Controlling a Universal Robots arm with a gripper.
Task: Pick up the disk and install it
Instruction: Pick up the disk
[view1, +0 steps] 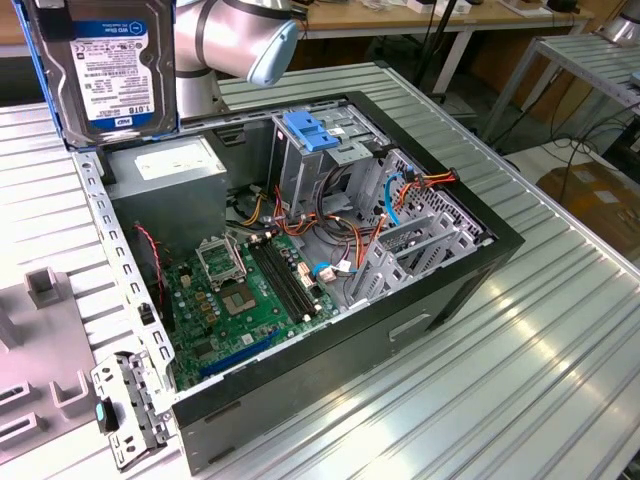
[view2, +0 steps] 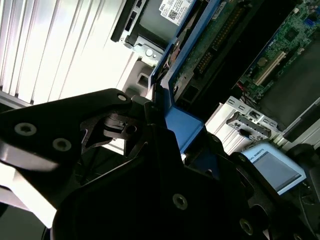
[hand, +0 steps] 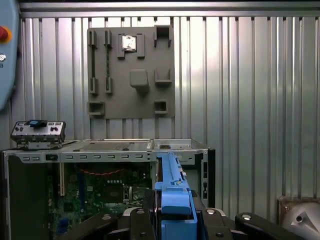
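Gripper (hand: 173, 222) clamped on the disk (view1: 118, 70) — blue rail (hand: 172, 197) between its jaws. In the exterior view, disk upright, ten o'clock from the case (view1: 330, 395).

The black pincer (view2: 161, 112) clamped the disk (view2: 202, 52) by its blue rail; the ribbed metal counter (view2: 60, 45) lay beyond on one side; a green motherboard (view2: 300, 30) on the other.

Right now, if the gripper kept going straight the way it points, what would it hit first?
Probably the grey power supply at the computer case's corner: the gripper points down with the disk clamped ahead of it, so the disk's edge would touch first. Depth is unclear.
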